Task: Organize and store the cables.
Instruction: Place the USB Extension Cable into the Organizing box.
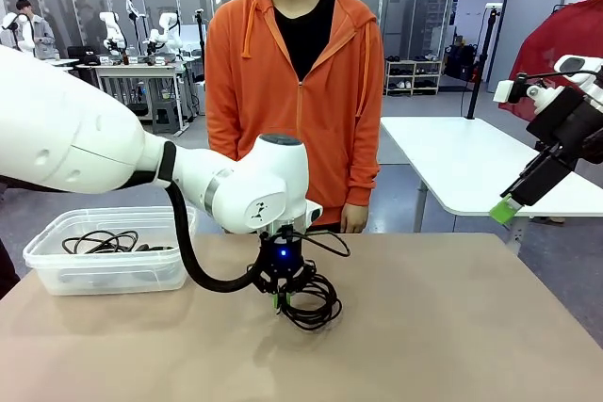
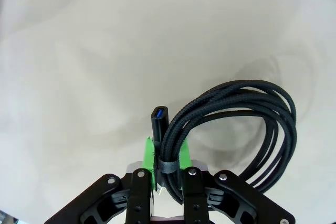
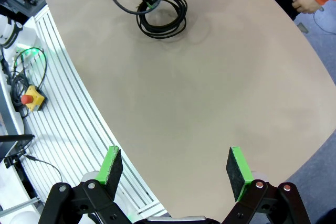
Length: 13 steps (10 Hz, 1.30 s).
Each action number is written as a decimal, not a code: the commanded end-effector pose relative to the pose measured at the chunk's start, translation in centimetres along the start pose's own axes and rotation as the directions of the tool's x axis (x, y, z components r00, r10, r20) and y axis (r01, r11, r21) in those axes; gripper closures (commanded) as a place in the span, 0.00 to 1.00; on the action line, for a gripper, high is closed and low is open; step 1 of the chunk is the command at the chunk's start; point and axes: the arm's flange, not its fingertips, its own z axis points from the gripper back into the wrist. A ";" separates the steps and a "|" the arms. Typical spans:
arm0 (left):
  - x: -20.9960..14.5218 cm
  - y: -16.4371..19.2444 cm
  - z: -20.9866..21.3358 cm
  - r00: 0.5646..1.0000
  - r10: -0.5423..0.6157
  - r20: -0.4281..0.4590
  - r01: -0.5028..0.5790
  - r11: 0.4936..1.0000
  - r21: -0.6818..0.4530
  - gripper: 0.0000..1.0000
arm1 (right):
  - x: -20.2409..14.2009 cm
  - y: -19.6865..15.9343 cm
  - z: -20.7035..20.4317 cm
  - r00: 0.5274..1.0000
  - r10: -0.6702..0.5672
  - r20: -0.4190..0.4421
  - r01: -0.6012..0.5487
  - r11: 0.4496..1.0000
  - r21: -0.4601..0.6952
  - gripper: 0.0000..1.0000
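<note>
A: Clear plastic first, at the left edge of the front view: a shallow rectangular clear plastic bin (image 1: 108, 251) stands on the tan counter (image 1: 452, 327), and thin black cords (image 1: 102, 243) lie loose inside it.

B: And moving right from the bin?

A: The left claw (image 1: 280, 300) points straight down at the lower middle of the frame, its wrist lit blue. Under it, just above the counter, hangs the black braided cable wound into a round coil (image 1: 311, 300).

B: Is the claw gripping that coil?

A: Yes. In the left wrist view the left claw (image 2: 160, 179) is pinched tight on the coil (image 2: 231, 124) at its grey band (image 2: 168, 166), bottom centre of the frame. A green pad (image 2: 149, 156) presses the strands, and a black plug with a blue insert (image 2: 159, 120) sticks up just above the grip. The loops spread to the right of the frame over the pale counter (image 2: 105, 51).

B: What is further right in the front view?

A: A person in an orange hooded jacket (image 1: 294, 91) stands behind the counter at upper centre. The right claw (image 1: 509, 209) hangs at the right edge, above and beyond the counter's corner.

B: Its state?

A: Spread wide with nothing between the pads. In the right wrist view the right claw (image 3: 176, 169) shows two green fingertips (image 3: 237, 167) well apart at the bottom, and the coil (image 3: 163, 17) lies far off at the upper left of that frame.
</note>
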 end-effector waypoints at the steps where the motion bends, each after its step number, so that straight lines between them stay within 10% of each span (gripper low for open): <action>1: -2.3 1.4 3.7 0.998 -0.021 0.060 0.019 0.999 0.040 0.94 | 0.3 0.0 0.1 1.000 -0.023 0.004 0.023 1.000 -0.006 0.00; 12: -2.8 0.7 6.7 0.997 -0.058 0.058 0.055 0.997 0.050 0.94 | 0.3 0.0 0.1 1.000 -0.023 0.004 0.023 1.000 -0.006 0.00; 13: -2.9 0.7 6.6 0.997 -0.063 0.055 0.060 0.997 0.053 0.81 | 0.3 0.0 0.1 1.000 -0.023 0.004 0.023 1.000 -0.006 0.00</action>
